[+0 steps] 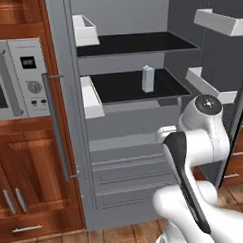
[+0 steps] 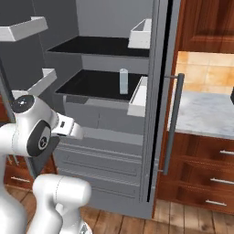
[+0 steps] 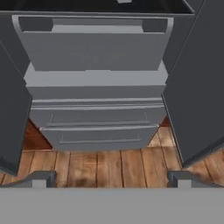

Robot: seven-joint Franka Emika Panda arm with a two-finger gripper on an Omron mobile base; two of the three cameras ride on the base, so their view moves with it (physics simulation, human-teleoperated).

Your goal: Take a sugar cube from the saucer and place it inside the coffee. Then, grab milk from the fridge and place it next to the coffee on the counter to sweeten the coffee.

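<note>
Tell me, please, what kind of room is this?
Most likely a home kitchen: an open fridge with a milk carton on its shelf, a built-in microwave among wooden cabinets, and a marble counter with drawers below.

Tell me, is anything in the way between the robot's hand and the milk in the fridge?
Nothing visible blocks it. The fridge doors are open, and the milk stands alone on the lower black shelf. The hand is open and lower down, facing the drawers, so it must rise to the shelf.
</note>
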